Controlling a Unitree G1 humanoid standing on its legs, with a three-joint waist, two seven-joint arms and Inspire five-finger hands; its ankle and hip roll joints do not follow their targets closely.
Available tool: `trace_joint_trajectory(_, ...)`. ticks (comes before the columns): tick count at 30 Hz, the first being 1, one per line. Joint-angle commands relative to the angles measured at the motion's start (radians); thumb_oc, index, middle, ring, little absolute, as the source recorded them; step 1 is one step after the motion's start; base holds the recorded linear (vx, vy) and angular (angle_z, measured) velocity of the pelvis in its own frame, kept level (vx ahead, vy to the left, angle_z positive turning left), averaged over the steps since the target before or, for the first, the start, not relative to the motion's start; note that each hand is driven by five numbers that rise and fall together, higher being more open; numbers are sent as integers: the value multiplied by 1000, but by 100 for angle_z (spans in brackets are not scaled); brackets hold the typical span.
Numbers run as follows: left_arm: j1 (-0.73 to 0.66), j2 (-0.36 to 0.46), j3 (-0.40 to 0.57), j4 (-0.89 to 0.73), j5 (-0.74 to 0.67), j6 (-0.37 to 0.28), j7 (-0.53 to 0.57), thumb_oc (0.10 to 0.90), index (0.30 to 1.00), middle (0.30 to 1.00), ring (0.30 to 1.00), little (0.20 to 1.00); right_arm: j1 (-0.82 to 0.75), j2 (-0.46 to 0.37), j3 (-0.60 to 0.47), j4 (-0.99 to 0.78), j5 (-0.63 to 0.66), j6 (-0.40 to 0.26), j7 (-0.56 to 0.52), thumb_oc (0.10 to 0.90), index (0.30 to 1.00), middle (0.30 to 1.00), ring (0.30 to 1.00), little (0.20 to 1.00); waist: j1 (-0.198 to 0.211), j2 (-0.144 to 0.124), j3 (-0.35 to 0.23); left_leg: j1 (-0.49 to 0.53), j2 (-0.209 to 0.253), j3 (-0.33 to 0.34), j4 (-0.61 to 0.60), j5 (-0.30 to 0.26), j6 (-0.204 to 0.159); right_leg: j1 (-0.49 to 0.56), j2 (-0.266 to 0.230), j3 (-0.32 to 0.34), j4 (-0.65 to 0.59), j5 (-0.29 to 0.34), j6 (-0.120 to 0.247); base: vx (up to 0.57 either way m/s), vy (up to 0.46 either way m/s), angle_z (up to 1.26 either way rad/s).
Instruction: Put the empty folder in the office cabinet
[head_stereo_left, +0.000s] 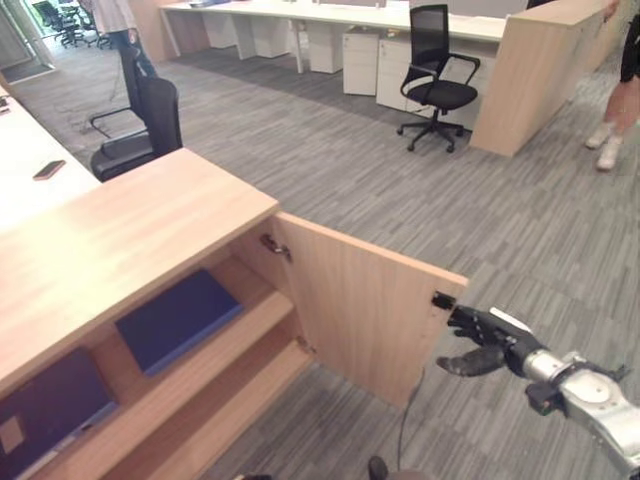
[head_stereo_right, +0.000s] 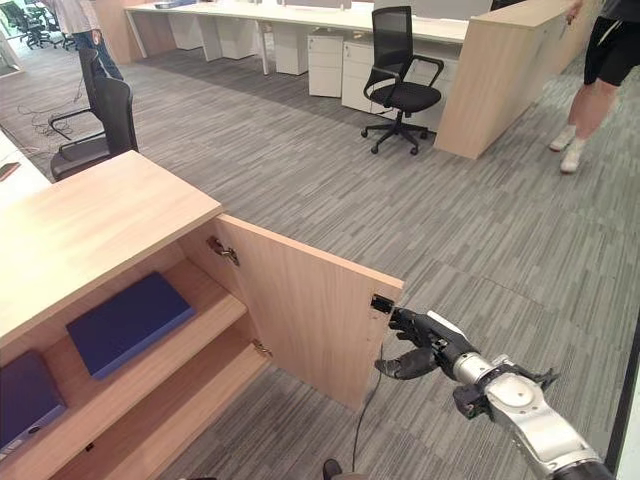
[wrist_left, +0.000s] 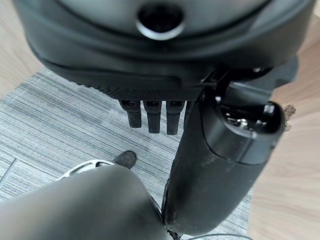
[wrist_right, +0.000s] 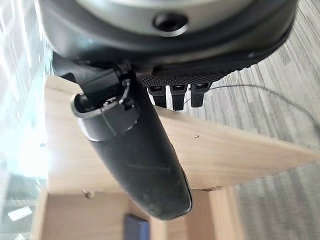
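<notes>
A carpeted office: the right hand (head_stereo_right: 420, 350), fingers relaxed and holding nothing, touches the open cabinet door's (head_stereo_right: 300, 310) edge; beyond the door, a blue folder (head_stereo_right: 128, 322) lies on the shelf (head_stereo_right: 215, 312).

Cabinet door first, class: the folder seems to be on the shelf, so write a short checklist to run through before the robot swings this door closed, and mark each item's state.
1. Folder lying fully on the shelf: ok.
2. Nothing sticking out past the shelf edge: ok.
3. Right robot hand at the free edge of the cabinet door: ok.
4. Firm contact with the door: cannot tell.
5. Left robot hand away from the door: ok.
6. Floor in the door's path free of obstacles: ok.
</notes>
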Motion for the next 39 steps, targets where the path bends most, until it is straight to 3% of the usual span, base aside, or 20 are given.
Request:
trace_joint_trajectory(1, -3, 17, -33, 60, 17, -2, 34, 800, 900, 900, 900, 900, -247, 215, 49, -143, 195, -184, 60, 800, 900, 900, 900, 900, 80, -78, -68, -19, -86, -48, 13, -33, -2, 158, -13, -50, -154, -52, 71, 6, 7, -15)
trace_joint_trajectory(6, 1, 12, -43, 60, 12, 2, 49, 800, 900, 900, 900, 900, -260, 318, 210, -174, 323, -132, 110, 800, 900, 900, 900, 900, 96, -78, -68, -20, -89, -58, 12, -32, -4, 164, -15, -58, -152, -57, 67, -3, 13, -9)
trace_joint_trajectory(10, 0, 8, -54, 49, -3, -2, 64, 800, 900, 900, 900, 900, -292, 357, 355, -160, 342, -79, 158, 800, 900, 900, 900, 900, 114, -81, -61, -21, -88, -65, 17, -33, -6, 167, -17, -67, -150, -60, 63, -17, 17, -19)
trace_joint_trajectory(17, -3, 0, -70, 47, -7, -3, 69, 800, 900, 900, 900, 900, -286, 396, 397, -52, 329, -72, 157, 800, 900, 900, 900, 900, 126, -82, -57, -25, -90, -74, 19, -32, -6, 170, -18, -78, -151, -65, 64, -10, 11, -13)
trace_joint_trajectory(22, -5, -2, -84, 55, -8, -4, 71, 800, 900, 900, 900, 900, -328, 437, 371, 48, 330, -93, 128, 800, 900, 900, 900, 900, 138, -80, -60, -26, -93, -80, 18, -32, -5, 173, -21, -82, -155, -65, 63, 4, 13, 18)
trace_joint_trajectory(26, -10, -6, -91, 61, -11, -2, 77, 800, 900, 900, 900, 900, -335, 495, 401, 34, 366, -79, 129, 800, 900, 900, 900, 900, 144, -79, -59, -26, -95, -80, 20, -34, -4, 173, -22, -81, -156, -63, 62, 5, 11, 41)
trace_joint_trajectory(28, -17, -16, -104, 56, -24, -2, 100, 800, 900, 900, 900, 900, -333, 576, 453, 56, 430, -66, 115, 800, 900, 900, 900, 900, 153, -75, -57, -24, -98, -79, 21, -36, -2, 174, -26, -84, -156, -59, 60, 5, 28, 32)
trace_joint_trajectory(31, -29, -25, -121, 46, -40, -1, 121, 800, 900, 900, 900, 900, -332, 635, 511, 109, 458, -44, 104, 800, 900, 900, 900, 900, 165, -75, -52, -27, -99, -82, 25, -38, -2, 174, -28, -91, -156, -58, 58, -10, 16, 15)
trace_joint_trajectory(39, -31, -25, -140, 35, -37, -7, 126, 800, 900, 900, 900, 900, -352, 609, 539, 112, 396, -38, 125, 800, 900, 900, 900, 900, 180, -75, -46, -30, -99, -96, 22, -32, -2, 182, -30, -110, -159, -64, 59, -9, 7, 17)
